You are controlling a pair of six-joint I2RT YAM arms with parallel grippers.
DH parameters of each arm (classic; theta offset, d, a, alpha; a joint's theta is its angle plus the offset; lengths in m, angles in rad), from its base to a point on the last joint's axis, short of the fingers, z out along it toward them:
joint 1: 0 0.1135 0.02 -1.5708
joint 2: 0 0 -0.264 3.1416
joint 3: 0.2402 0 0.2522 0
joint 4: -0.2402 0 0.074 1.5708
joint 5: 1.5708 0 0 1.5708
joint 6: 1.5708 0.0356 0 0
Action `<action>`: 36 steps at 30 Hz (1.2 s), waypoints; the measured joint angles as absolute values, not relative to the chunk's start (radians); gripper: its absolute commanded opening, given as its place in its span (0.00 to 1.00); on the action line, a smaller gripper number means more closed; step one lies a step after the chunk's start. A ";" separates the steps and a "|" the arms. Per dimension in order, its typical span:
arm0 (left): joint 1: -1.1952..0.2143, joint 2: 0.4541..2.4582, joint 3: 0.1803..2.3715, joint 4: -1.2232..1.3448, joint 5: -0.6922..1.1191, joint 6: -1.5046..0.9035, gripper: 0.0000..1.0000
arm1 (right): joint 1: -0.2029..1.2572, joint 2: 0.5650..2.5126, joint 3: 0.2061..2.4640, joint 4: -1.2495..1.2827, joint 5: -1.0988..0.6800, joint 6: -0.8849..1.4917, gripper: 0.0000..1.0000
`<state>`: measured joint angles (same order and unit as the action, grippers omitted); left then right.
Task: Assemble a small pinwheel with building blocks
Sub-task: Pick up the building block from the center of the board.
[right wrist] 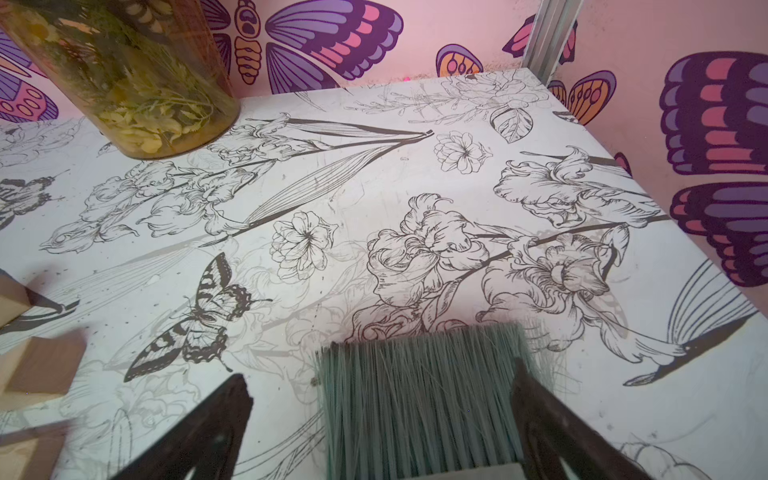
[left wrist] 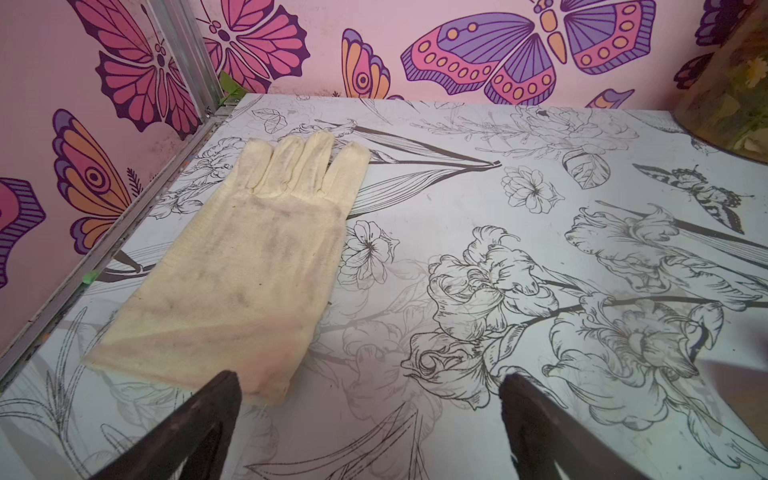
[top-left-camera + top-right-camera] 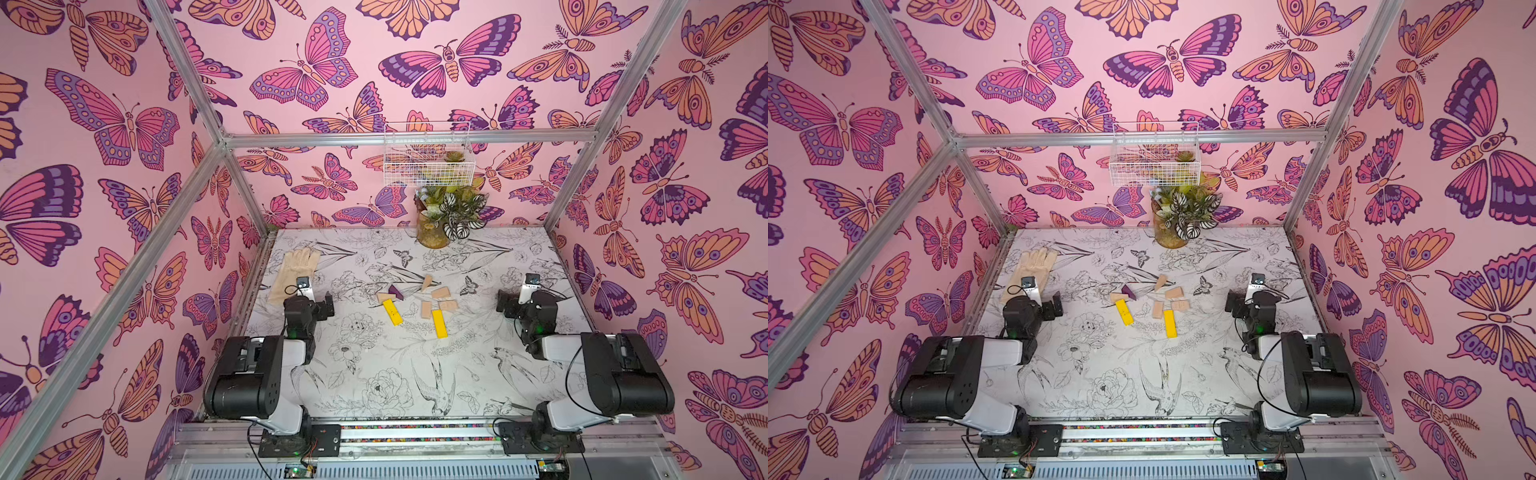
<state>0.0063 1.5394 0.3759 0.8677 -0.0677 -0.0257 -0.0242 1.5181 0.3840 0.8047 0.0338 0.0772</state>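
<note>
The building blocks lie loose and scattered mid-table in both top views: two yellow bars (image 3: 392,312) (image 3: 439,323), a dark purple wedge (image 3: 395,291) (image 3: 1128,291) beside a beige wedge (image 3: 384,298), and several beige pieces (image 3: 440,293). No pinwheel is in view. My left gripper (image 3: 328,305) (image 2: 370,376) is open over bare table, left of the blocks. My right gripper (image 3: 503,305) (image 1: 380,370) is open to their right. Grey-green brush bristles (image 1: 419,399) show between its fingers, with a gap on one side. Three beige blocks (image 1: 37,365) sit at the right wrist view's edge.
A cream glove (image 3: 293,270) (image 2: 232,266) lies flat by the left wall, just beyond the left gripper. An amber glass vase with plants (image 3: 434,232) (image 1: 137,95) stands at the back centre. A white wire basket (image 3: 428,158) hangs on the back wall.
</note>
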 measured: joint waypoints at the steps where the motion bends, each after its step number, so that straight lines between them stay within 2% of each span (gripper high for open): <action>1: 0.006 1.539 0.376 0.867 -0.067 -0.026 1.00 | -0.024 1.518 0.384 0.805 0.034 0.078 0.99; 36: 0.007 1.539 0.376 0.867 -0.049 -0.025 1.00 | -0.024 1.518 0.384 0.805 0.034 0.077 0.99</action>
<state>0.0074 1.5394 0.3759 0.8673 -0.0486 -0.0254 -0.0242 1.5181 0.3840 0.8047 0.0338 0.0772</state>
